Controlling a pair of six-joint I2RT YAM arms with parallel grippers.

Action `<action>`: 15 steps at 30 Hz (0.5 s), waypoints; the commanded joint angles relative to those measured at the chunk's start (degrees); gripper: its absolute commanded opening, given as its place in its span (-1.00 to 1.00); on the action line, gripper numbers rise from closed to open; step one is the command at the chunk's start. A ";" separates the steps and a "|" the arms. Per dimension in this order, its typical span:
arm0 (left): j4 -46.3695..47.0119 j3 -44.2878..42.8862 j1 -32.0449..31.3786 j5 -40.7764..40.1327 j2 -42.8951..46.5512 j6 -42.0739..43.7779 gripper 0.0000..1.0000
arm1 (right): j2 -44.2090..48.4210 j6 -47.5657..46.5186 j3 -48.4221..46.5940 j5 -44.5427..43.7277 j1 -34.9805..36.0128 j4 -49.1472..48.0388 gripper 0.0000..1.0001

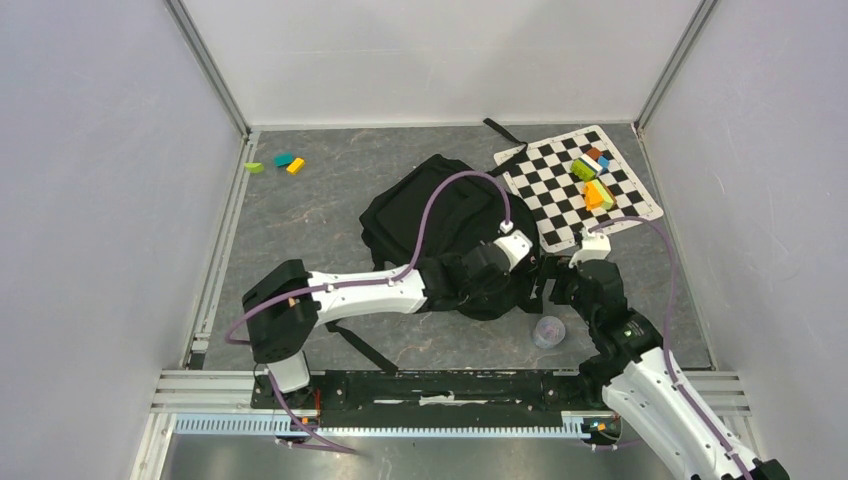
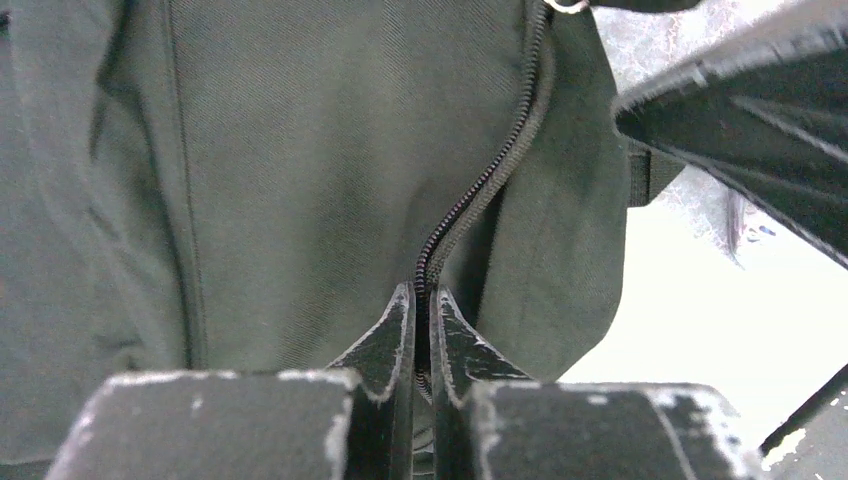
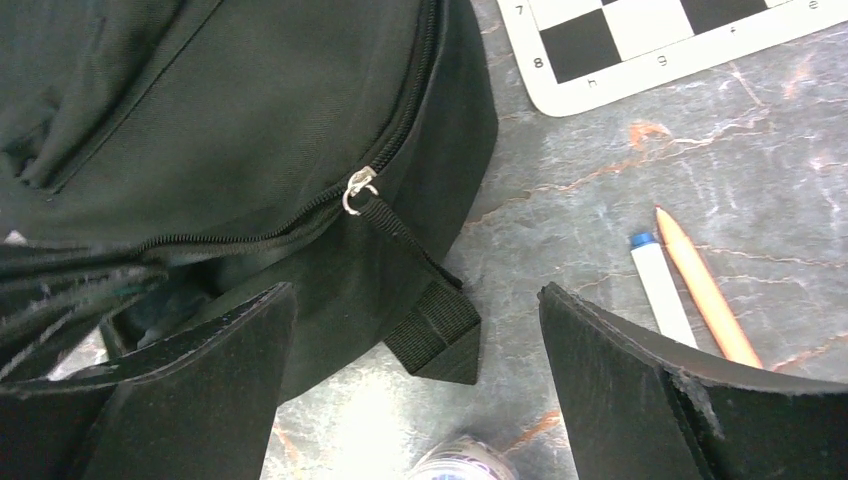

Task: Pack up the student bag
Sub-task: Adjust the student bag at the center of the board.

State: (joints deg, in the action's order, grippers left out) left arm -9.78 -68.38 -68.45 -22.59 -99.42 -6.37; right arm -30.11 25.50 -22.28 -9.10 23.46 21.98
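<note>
**You:** What are my left jaws doing?

**Me:** Your left gripper (image 2: 422,300) is squeezed almost closed. Its two fingers pinch the zipper line (image 2: 485,180) of the student bag (image 2: 300,150). The black teeth run up from between them toward the top of the left wrist view.

**You:** And my right jaws?

**Me:** Your right gripper (image 3: 415,295) is spread wide and holds nothing. Between its fingers you can see a black strap tab (image 3: 432,330) lying on the grey table (image 3: 600,170). The tab is at the end of the bag's zipper, near the middle of the right wrist view.

**You:** What lies around them?

**Me:** On the right side of that view, a white marker (image 3: 660,285) with a blue cap lies beside an orange pencil (image 3: 705,290). I cannot tell if they touch. At the top right is a corner of the checkered mat (image 3: 640,50). At the bottom edge peeks a round see-through thing (image 3: 462,462). I cannot tell what it is.

**You:** Where is the bag?

**Me:** In the top view the bag (image 1: 430,205) lies on the table, in the middle of the picture. Both your arms reach to its lower right edge. The mat is just beside it at the upper right, with bright blocks (image 1: 592,180) on it. More small bright pieces (image 1: 275,163) lie well apart at the upper left.
</note>
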 commanded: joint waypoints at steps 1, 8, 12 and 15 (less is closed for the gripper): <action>-6.44 -5.76 3.87 4.82 3.86 -1.03 -0.91 | 2.01 3.77 1.63 3.44 -0.20 -2.40 0.91; -9.82 -6.59 11.25 22.23 3.53 -4.07 -0.96 | 0.22 8.85 2.01 2.30 1.84 -6.81 0.91; -6.96 -4.68 12.90 28.59 3.52 -5.26 -0.96 | -2.30 11.52 0.73 -2.50 6.19 -8.21 0.92; -6.01 -4.39 13.18 31.13 2.94 -5.90 -0.96 | -4.36 13.76 -0.33 -7.80 11.15 -8.85 0.94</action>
State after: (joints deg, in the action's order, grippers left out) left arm -17.80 -73.28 -55.22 1.34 -98.39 -9.74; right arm -32.67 35.09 -20.12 -9.89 30.17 16.75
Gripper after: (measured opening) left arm 0.045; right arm 0.965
